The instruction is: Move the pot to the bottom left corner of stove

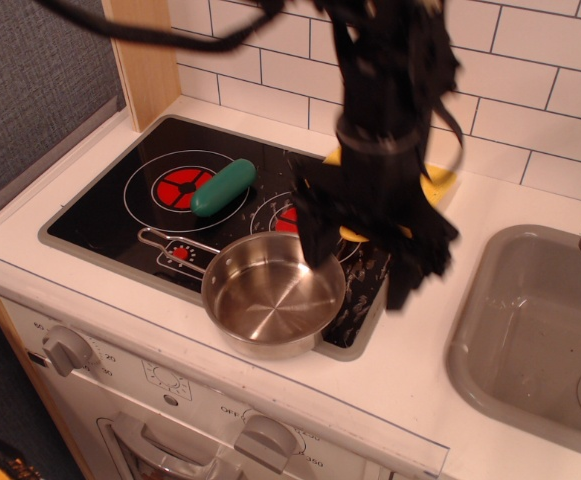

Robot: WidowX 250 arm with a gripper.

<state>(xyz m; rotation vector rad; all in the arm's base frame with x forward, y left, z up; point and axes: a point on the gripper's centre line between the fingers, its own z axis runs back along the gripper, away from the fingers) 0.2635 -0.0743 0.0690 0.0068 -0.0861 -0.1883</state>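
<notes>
Evidently reaching in to grasp, the claw [362, 262] hangs spread over the right rim of the saucepan [273, 295], which sits at the stove's [120, 205] front right corner, so next it should lower and pinch that rim.
</notes>
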